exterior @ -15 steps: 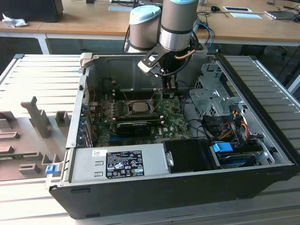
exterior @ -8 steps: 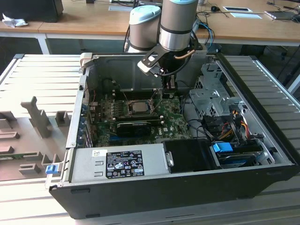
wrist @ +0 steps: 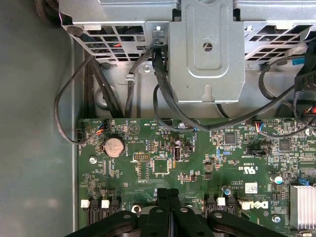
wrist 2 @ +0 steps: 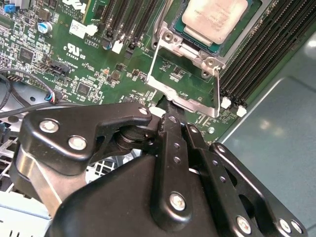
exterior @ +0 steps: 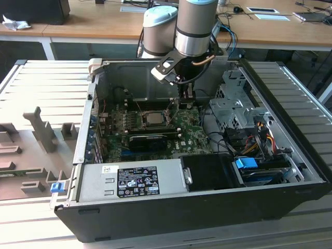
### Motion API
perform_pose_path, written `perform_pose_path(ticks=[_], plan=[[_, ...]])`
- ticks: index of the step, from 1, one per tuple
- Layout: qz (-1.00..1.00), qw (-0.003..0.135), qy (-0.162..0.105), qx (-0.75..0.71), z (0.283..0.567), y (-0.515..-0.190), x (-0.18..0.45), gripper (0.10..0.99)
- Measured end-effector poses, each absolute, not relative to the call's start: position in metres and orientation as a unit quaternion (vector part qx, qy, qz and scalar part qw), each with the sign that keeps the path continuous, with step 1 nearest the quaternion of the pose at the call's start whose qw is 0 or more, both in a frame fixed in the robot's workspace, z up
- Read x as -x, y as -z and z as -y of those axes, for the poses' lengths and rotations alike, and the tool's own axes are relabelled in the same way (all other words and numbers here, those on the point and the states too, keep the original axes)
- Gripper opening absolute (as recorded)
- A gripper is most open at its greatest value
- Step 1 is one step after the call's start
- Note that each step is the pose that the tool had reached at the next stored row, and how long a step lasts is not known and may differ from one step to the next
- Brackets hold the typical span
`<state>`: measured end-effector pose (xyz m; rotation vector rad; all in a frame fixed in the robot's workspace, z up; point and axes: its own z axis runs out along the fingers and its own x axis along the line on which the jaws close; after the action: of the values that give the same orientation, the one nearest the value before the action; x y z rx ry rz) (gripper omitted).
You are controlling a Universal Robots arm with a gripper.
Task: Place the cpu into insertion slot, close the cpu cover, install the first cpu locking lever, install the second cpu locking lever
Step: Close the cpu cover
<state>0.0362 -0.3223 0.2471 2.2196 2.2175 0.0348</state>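
The cpu (wrist 2: 215,19), a pale silver square, lies in the insertion slot (wrist 2: 192,47) on the green board; in the exterior view the cpu (exterior: 153,118) sits mid-board. The cpu cover (wrist 2: 183,101), a thin silver frame, is swung open away from the slot, and green board shows through its window. My gripper (wrist 2: 167,111) is shut with nothing in it, its tips right at the cover's free edge. In the first wrist view the gripper (wrist: 168,195) has its two black fingers pressed side by side. In the exterior view the gripper (exterior: 187,101) hangs just right of the cpu.
Black memory slots (wrist 2: 261,54) run beside the socket. A long black card (exterior: 148,140) lies in front of it, and a grey power supply (exterior: 135,181) sits at the case front. A metal drive cage (wrist: 207,44) and loose black cables (wrist: 163,98) lie beyond the board.
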Motion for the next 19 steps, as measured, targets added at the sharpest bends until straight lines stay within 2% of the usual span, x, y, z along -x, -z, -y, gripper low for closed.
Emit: perform_pose_path(ticks=[19], plan=[[-0.707,0.002,-0.011,-0.707,0.3223,-0.2471,-0.0335,0.106]])
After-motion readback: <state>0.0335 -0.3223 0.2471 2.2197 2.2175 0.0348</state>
